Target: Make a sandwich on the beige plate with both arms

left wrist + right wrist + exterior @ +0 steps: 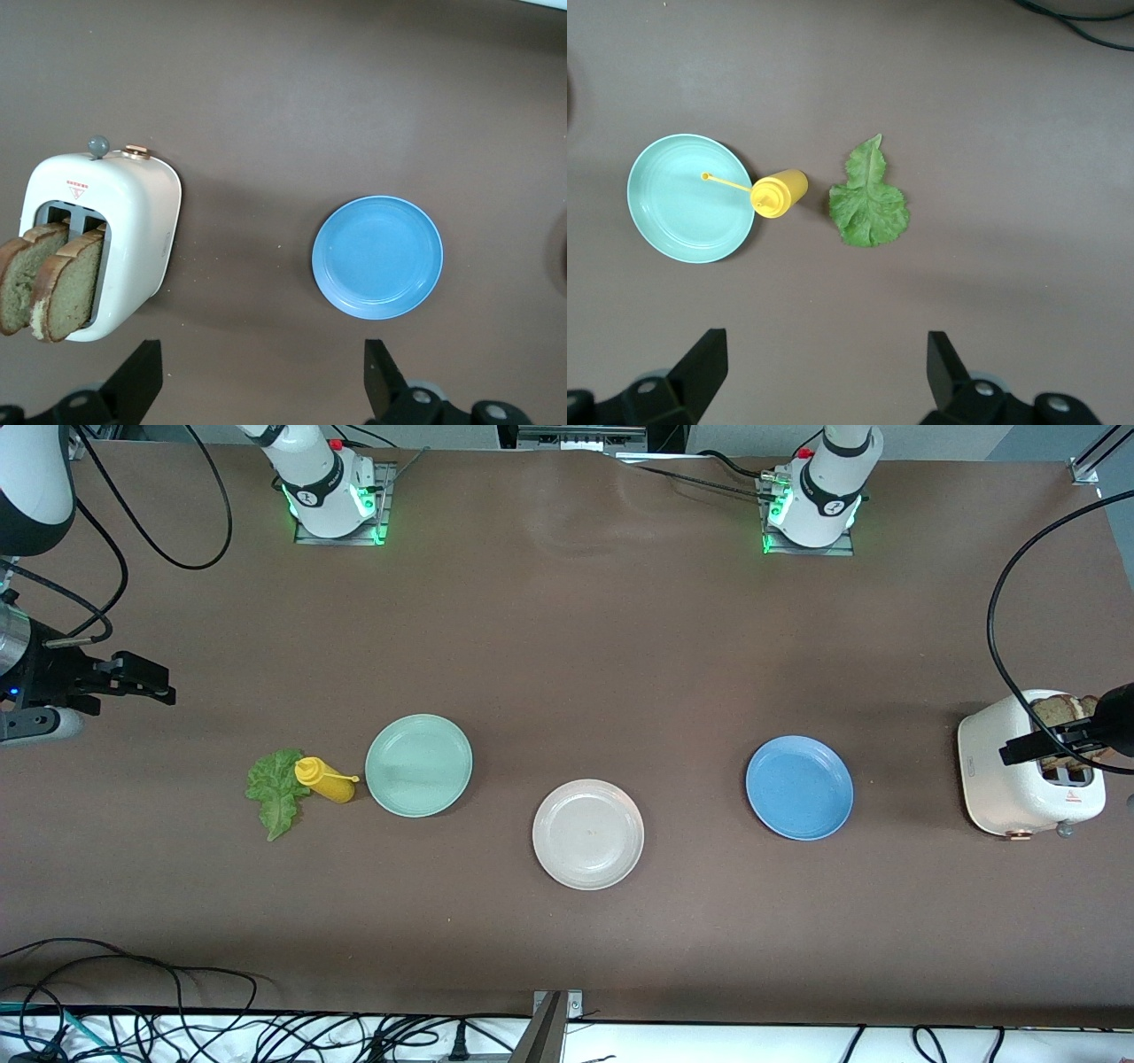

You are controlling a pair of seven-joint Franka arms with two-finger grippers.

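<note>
The beige plate (587, 833) sits bare at mid-table, between the green plate and the blue plate and nearer to the front camera than both. Two brown bread slices (1063, 710) stand in a white toaster (1019, 779) at the left arm's end; they also show in the left wrist view (53, 288). The lettuce leaf (276, 788) lies flat toward the right arm's end, and shows in the right wrist view (868, 199). My left gripper (1032, 748) (261, 372) is open and empty over the toaster. My right gripper (164, 682) (824, 363) is open and empty, up over the table at the right arm's end.
A yellow squeeze bottle (325, 779) (780, 192) lies between the lettuce and the pale green plate (418, 764) (682, 199). A blue plate (799, 786) (377, 257) sits between the beige plate and the toaster (133, 230). Cables run along the table's edge nearest the front camera.
</note>
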